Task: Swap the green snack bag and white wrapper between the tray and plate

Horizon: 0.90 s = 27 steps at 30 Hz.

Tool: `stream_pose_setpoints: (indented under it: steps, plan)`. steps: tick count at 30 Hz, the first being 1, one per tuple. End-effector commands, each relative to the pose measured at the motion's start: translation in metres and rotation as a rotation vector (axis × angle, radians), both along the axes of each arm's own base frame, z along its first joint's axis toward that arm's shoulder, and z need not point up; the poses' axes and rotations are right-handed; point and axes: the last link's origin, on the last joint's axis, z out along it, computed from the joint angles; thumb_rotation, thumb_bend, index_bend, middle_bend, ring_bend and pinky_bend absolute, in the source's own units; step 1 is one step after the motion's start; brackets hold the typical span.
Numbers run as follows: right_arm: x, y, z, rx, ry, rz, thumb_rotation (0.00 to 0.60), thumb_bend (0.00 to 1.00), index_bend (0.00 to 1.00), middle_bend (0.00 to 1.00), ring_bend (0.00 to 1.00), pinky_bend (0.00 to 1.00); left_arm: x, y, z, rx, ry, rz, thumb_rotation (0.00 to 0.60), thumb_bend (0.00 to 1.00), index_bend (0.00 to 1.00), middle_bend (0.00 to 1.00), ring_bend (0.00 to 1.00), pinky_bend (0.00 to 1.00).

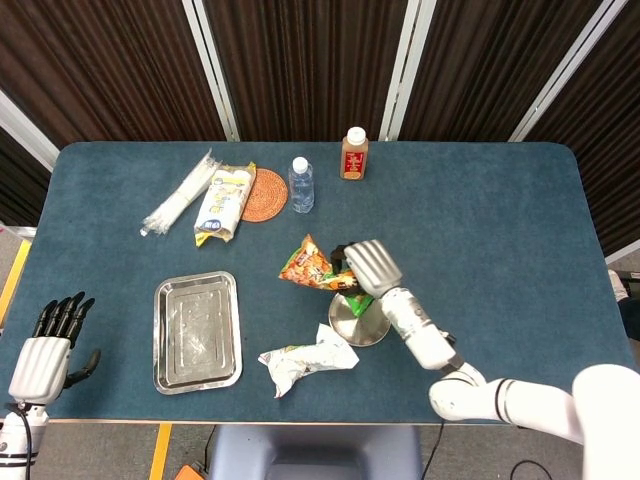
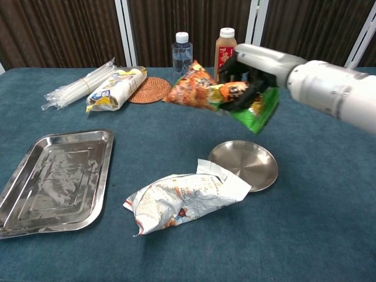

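Gripping the green snack bag, right hand aloft.

1. The head view looks steeply down from high above the near edge, taking in the whole table and the curtain behind.
2. The chest view sits low and close, facing across the table toward the curtain.
3. Both share tray, plate and bottles (middle of the tabletop).

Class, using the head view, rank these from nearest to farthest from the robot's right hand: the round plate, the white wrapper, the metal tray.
1. Round plate, just below the right hand.
2. White wrapper, lower left of it, on the table.
3. Metal tray, far left.
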Motion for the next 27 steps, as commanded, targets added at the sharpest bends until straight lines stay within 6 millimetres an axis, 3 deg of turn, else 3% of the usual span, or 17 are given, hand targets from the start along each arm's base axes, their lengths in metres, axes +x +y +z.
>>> stream_pose_setpoints:
  steps: [1,10,12,16,19,20,23,27]
  plan:
    - [-0.035,0.018,0.016,0.025,0.033,-0.034,0.6,0.37,0.75,0.64,0.62,0.8,0.003,-0.002,-0.002,-0.005,0.005,-0.01,0.6,0.37,0.0,0.0,0.0,0.04]
    - [-0.063,0.029,-0.001,0.11,0.037,-0.076,0.6,0.37,0.63,0.64,0.56,0.73,0.008,-0.006,-0.006,-0.029,0.003,-0.026,0.6,0.37,0.0,0.0,0.0,0.04]
    - [-0.064,0.03,-0.005,0.137,0.039,-0.081,0.6,0.37,0.56,0.61,0.51,0.67,0.008,-0.006,-0.007,-0.035,0.004,-0.023,0.6,0.37,0.0,0.0,0.0,0.04]
    - [-0.067,0.031,-0.01,0.129,0.091,-0.074,0.6,0.36,0.32,0.47,0.38,0.54,0.008,-0.007,-0.006,-0.037,0.006,-0.022,0.6,0.37,0.0,0.0,0.0,0.04]
    - [-0.063,0.033,-0.011,0.138,0.071,-0.093,0.6,0.29,0.11,0.37,0.27,0.45,0.008,-0.008,-0.006,-0.035,0.005,-0.018,0.6,0.37,0.0,0.0,0.0,0.04]
    - [-0.062,0.034,-0.01,0.136,0.06,-0.094,0.6,0.26,0.04,0.33,0.23,0.41,0.008,-0.008,-0.005,-0.033,0.004,-0.017,0.6,0.37,0.0,0.0,0.0,0.04]
    - [-0.06,0.04,0.001,0.129,0.03,-0.096,0.6,0.2,0.0,0.25,0.16,0.36,0.009,-0.009,-0.004,-0.03,0.001,-0.019,0.6,0.37,0.0,0.0,0.0,0.04]
    - [-0.069,0.065,0.041,0.099,-0.003,-0.089,0.6,0.13,0.0,0.14,0.07,0.26,0.012,-0.015,-0.002,-0.041,-0.02,-0.035,0.6,0.37,0.0,0.0,0.0,0.04]
